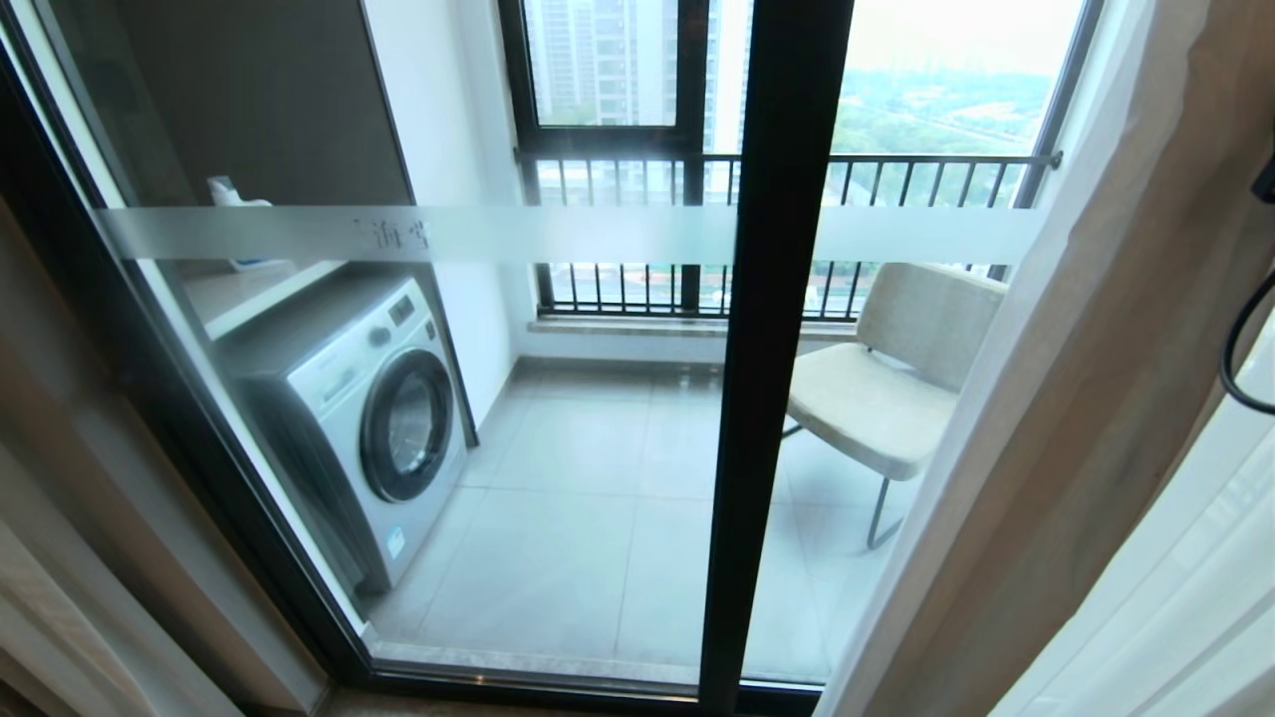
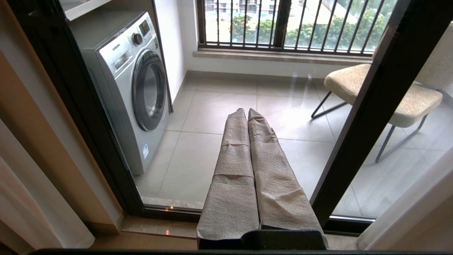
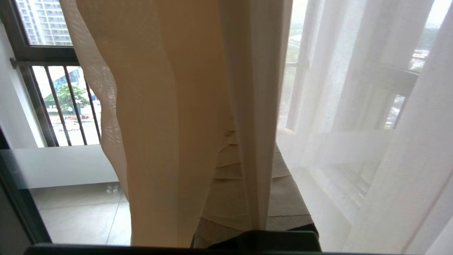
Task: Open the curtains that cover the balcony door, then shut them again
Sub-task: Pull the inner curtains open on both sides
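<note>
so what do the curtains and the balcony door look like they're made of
The curtains: an opaque cream-beige woven cloth, its weave showing at the edge, plus a thin white sheer layer that lets the view through. The balcony door: clear glass with a frosted band, in a smooth black frame, likely metal.

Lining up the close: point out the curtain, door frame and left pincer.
Curtain (image 1: 1086,398): head view, beige panel's face.
Door frame (image 1: 772,349): head view, black centre post.
Left pincer (image 2: 247,112): left wrist view, between shut tips.
</note>
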Motion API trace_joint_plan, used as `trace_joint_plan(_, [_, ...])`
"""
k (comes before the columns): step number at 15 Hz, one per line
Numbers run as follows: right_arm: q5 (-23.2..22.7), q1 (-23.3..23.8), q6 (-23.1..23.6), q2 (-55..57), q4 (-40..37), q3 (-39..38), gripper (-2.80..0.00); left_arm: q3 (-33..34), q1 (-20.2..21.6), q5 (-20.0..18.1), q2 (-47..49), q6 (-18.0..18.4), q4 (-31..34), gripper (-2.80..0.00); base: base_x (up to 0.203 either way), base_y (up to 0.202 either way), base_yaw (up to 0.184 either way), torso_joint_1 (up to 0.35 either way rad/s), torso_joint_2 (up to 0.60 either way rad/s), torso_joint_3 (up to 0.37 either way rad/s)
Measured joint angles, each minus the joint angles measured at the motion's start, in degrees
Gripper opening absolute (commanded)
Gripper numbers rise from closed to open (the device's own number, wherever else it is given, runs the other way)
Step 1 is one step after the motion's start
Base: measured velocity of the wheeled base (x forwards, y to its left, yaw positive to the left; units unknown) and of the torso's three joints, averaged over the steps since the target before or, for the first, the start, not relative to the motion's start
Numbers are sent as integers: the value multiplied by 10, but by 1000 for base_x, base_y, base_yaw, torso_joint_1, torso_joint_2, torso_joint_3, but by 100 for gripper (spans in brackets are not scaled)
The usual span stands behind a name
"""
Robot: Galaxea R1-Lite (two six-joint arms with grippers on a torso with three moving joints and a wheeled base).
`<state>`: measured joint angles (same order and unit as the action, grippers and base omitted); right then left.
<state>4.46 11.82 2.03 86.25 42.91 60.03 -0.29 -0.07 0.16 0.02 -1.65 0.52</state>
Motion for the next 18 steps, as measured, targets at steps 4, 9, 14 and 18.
trace_joint_plan(4, [1, 18, -18, 11, 1, 2, -280, 0, 0, 0, 0, 0, 0, -280, 0, -192, 1, 4, 2, 1])
trace_joint_plan(9, [-1, 44, -30, 28, 1, 14, -280, 0, 0, 0, 0, 1, 0, -280, 0, -192, 1, 3, 3, 3])
trace_joint_plan(14, [-3, 68, -36, 38, 0, 19, -280, 0, 0, 0, 0, 1, 0, -280, 0, -190, 1, 2, 2, 0])
trace_joint_plan(18, [-3, 84, -44, 45, 0, 21, -280, 0, 0, 0, 0, 1, -1, -280, 0, -189, 1, 4, -1, 1])
